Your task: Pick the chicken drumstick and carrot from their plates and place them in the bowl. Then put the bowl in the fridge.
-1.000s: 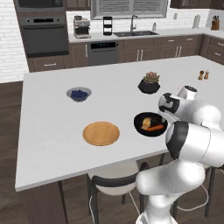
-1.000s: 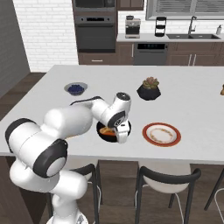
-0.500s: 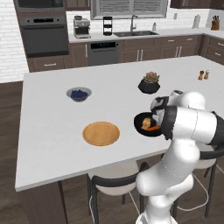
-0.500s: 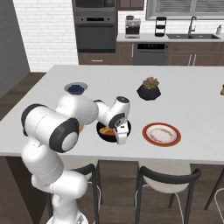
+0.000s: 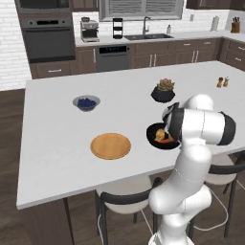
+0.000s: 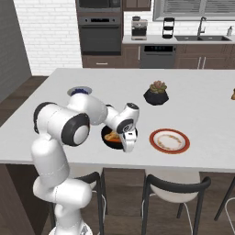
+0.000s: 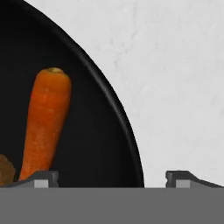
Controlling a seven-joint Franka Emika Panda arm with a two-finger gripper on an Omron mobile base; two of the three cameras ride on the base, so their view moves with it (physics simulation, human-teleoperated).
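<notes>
Carrot (image 7: 43, 122) and drumstick (image 7: 5, 170) already lie in the bowl (image 7: 94, 144), near the worktop (image 5: 57, 143) front edge. End effector (image 7: 111, 178) spread wide, holding nothing, straddling the bowl's rim: one tip inside by the carrot, one outside.

Risks: a rim pinch on the glossy wall may slip or tip the bowl and spill the food.

Nearby: tan plate (image 5: 110, 146), red-rimmed plate (image 6: 169, 140), succulent pot (image 5: 162, 91), blueberry bowl (image 5: 86, 102); all apart, none blocking.

No legible text, label, brand, number or sign observed on any appliance, plate, bowl or counter surface.
</notes>
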